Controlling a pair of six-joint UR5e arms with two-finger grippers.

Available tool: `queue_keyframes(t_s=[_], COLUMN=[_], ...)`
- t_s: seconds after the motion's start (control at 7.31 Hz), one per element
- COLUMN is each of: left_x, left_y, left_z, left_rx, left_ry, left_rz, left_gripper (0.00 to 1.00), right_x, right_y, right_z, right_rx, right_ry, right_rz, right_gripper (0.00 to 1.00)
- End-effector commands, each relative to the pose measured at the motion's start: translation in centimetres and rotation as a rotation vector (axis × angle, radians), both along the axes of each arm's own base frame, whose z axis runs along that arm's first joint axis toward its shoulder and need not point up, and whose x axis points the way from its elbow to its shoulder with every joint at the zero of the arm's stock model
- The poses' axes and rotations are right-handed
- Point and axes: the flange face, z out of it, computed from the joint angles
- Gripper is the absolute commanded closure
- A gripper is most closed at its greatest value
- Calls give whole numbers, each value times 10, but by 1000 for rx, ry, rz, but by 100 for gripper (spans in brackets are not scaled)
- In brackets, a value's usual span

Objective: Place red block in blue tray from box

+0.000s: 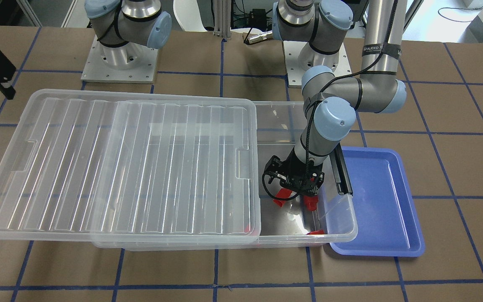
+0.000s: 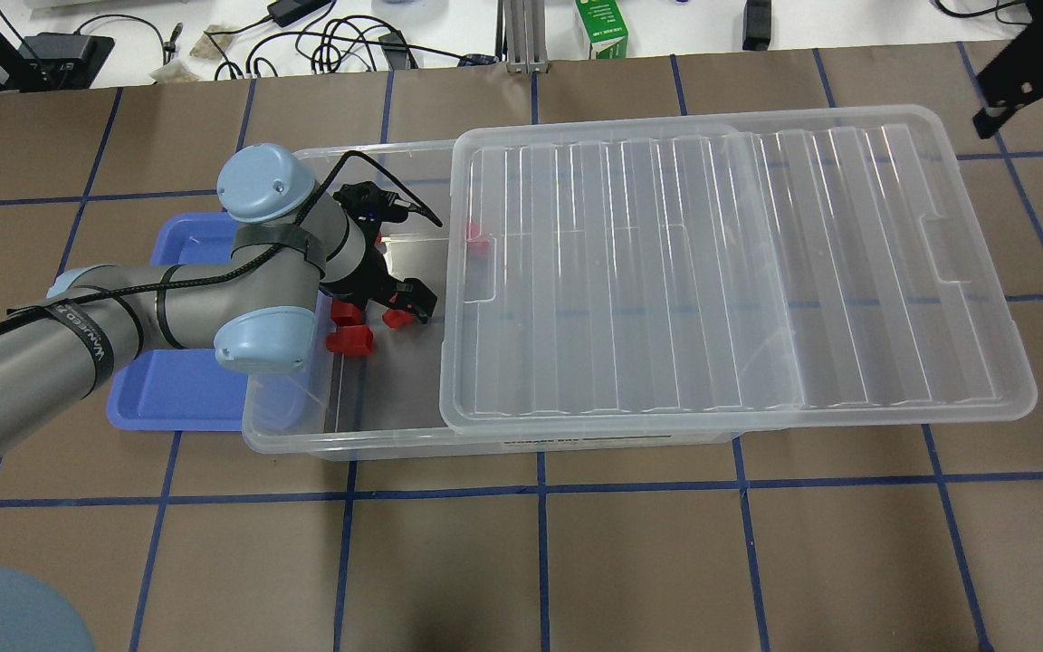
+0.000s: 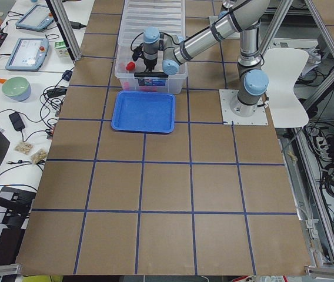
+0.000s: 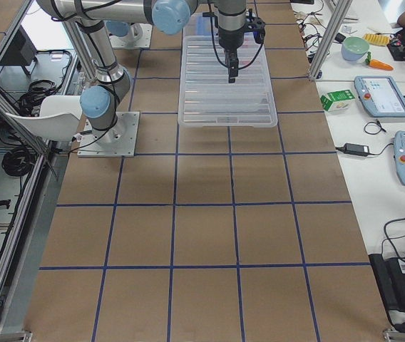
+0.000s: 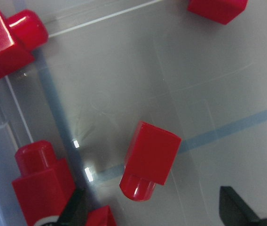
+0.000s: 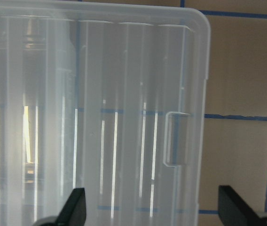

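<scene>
The box (image 2: pixel 340 436) is a clear bin whose ribbed lid (image 2: pixel 712 272) is slid aside, leaving its end by the blue tray (image 2: pixel 168 389) uncovered. Several red blocks lie on the box floor. In the left wrist view one red block (image 5: pixel 150 160) lies flat just ahead of my open left gripper (image 5: pixel 153 207), between the lines of its fingertips (image 5: pixel 74 209). My left gripper (image 2: pixel 387 303) is low inside the open end of the box and holds nothing. My right gripper (image 6: pixel 153 209) is open and empty above the lid's outer corner. The blue tray (image 1: pixel 375 201) holds nothing.
More red blocks lie around the left gripper (image 1: pixel 294 184): one (image 5: pixel 11 42) near the box wall, one (image 5: pixel 37 179) by the left fingertip, one (image 5: pixel 218 9) farther off. The lid's edge (image 1: pixel 256 167) stands close beside the gripper. A black latch bar (image 1: pixel 342 172) is on the box's end.
</scene>
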Motion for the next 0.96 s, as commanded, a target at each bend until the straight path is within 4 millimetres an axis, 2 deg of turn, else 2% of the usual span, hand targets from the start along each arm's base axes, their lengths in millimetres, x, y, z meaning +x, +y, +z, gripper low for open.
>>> queue_keyframes(t_s=[0.0,0.14,0.27,0.41,0.82], left_x=[3,5,6,6,6], left_y=[-3,-2,-7,-8,-14], left_z=[-5,-7,-3,-1,-21], left_rx=[8,12,-4,-18,-29], left_ry=[49,48,47,48,49], left_rz=[17,18,11,11,17], left_gripper=[0,0,0,0,0], right_x=[111,136,146,149,145], right_y=[0,-8,-14,-15,-15], right_z=[-10,-21,-33,-34,-36], right_rx=[-2,-3,3,2,6], right_ry=[-17,-17,-4,-3,42], right_rz=[-55,-77,-60,-40,-35], right_gripper=[0,0,0,0,0])
